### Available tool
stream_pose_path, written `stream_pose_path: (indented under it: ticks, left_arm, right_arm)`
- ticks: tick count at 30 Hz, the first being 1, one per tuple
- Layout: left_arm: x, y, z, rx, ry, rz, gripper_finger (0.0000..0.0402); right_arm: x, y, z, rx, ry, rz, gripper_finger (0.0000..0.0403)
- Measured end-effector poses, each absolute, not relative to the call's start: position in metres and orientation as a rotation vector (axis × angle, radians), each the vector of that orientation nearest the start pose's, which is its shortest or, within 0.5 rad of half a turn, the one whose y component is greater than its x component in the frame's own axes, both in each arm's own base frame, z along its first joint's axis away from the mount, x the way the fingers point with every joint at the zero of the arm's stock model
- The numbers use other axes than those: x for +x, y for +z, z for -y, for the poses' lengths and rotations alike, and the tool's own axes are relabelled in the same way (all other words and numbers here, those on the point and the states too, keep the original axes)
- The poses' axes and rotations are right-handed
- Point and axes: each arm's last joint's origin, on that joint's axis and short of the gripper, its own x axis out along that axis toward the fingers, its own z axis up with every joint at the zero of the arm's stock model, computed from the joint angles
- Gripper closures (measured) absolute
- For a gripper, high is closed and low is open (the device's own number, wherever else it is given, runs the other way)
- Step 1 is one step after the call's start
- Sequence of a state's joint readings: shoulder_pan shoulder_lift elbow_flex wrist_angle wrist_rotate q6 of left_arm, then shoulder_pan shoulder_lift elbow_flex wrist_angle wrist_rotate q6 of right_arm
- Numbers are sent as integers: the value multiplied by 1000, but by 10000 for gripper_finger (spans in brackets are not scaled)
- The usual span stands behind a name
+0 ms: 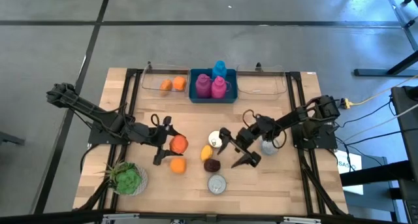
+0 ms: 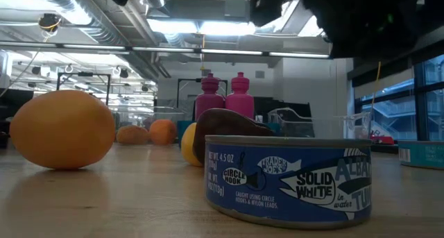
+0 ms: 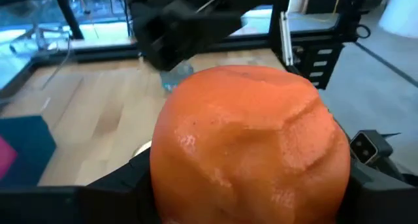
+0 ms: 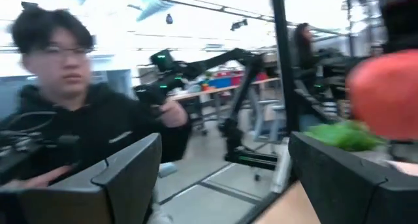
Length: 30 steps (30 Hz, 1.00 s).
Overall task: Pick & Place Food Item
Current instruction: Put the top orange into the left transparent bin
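Observation:
My left gripper (image 1: 174,144) is shut on a round orange-red fruit (image 1: 179,144) at the table's middle left. The fruit fills the left wrist view (image 3: 248,132). A second orange (image 1: 177,165) lies on the table just nearer; it also shows in the low view (image 2: 62,130). My right gripper (image 1: 234,149) is open and empty, right of a yellow lemon (image 1: 206,152) and a dark brown item (image 1: 211,164). In the right wrist view its fingers stand wide apart (image 4: 222,172), with the held fruit (image 4: 392,93) beyond them. My left gripper pinches the orange-red fruit between its two fingers, one finger (image 3: 111,188) on one flank and the other (image 3: 379,185) on the opposite flank. The fingers come about level from the table's left. The fruit's lower sides (image 3: 170,191) sit between them; it appears lifted clear of the table.
A tuna tin (image 1: 217,183) stands near the front, a white round item (image 1: 215,140) and a second tin (image 1: 268,145) by my right arm, a potted green plant at front left. A blue bin with pink bottles (image 1: 212,87) stands between clear trays (image 1: 163,85) at the back. A person (image 4: 72,119) is beyond the table.

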<state>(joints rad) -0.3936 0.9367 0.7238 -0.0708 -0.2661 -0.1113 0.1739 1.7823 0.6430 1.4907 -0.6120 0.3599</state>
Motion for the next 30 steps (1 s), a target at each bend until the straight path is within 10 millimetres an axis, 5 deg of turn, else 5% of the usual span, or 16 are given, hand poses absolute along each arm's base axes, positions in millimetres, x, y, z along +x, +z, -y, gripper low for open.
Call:
stream_pose_path:
  ticks: [13,30]
  left_arm:
    - [205,302,49,-51,-54,-219,141]
    - [211,268,12,-120,-46,-54,141]
  right_arm:
    - [325,180,-21,259,410,114,69]
    - [328,173,-20,213,234,67,69]
